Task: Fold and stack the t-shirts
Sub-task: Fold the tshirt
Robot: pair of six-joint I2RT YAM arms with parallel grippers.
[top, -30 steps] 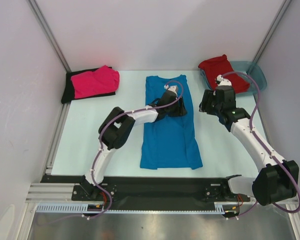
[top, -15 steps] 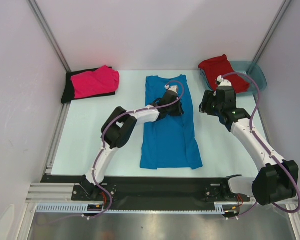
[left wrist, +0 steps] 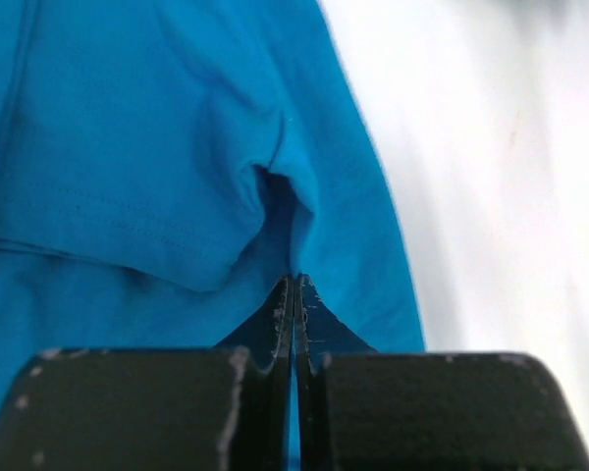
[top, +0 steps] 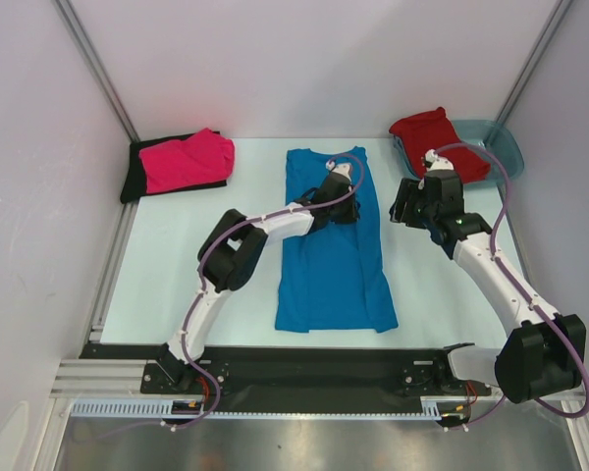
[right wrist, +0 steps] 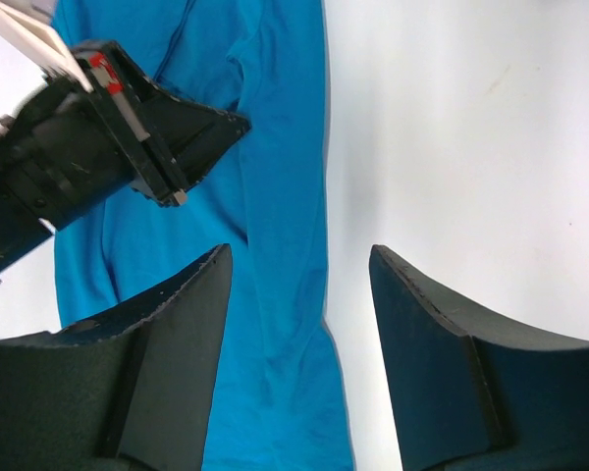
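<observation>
The blue t-shirt (top: 329,270) lies folded into a long strip in the middle of the table. My left gripper (top: 344,199) is low over its upper right part, and its jaws are shut on a pinch of the blue cloth (left wrist: 275,196), which puckers up to the tips (left wrist: 294,283). The right gripper (top: 409,208) hangs open just right of the shirt's edge, with nothing between its fingers (right wrist: 296,255); below it are the blue cloth (right wrist: 275,324) and bare table. The red t-shirt (top: 427,130) drapes over the tub. At the far left, the pink t-shirt (top: 188,159) lies on the black one (top: 135,179).
A translucent teal tub (top: 501,147) stands at the back right corner. White walls with metal rails close in the table on the left, back and right. The arms' base rail runs along the near edge.
My left gripper has closed on the blue cloth and shifted slightly toward the back. The right arm has barely moved and stays open.
</observation>
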